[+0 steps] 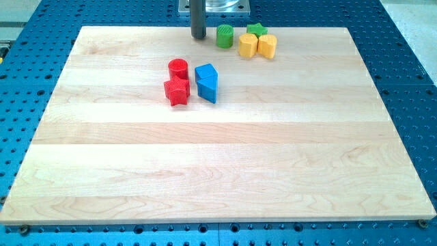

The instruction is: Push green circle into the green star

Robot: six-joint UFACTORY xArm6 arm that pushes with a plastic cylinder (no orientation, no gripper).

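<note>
Up at the view's top edge, my tip (199, 36) rests on the wooden board (218, 164). It is a plain dark rod with nothing that opens or closes, so it grips nothing and simply stands bare. Just to the tip's right, a short gap away, sits the green circle (224, 35), an upright little cylinder. Further right again is the green star (256, 29), close to the circle but apart from it, right against the board's top edge. Two yellow blocks crowd the star from below: the left yellow block (248, 46) and the right yellow block (267, 46). They stand side by side and look to be touching each other, though their exact shapes are hard to make out from here.

Lower and to the left, well clear of the tip, is a second cluster. A red circle (178, 68) sits directly above a red star (177, 91), the two pressed together. Just right of them stand two blue blocks, the upper blue block (205, 73) and the lower blue block (209, 89), stacked top to bottom in the view and touching. Around the board shows a blue perforated table (34, 41).
</note>
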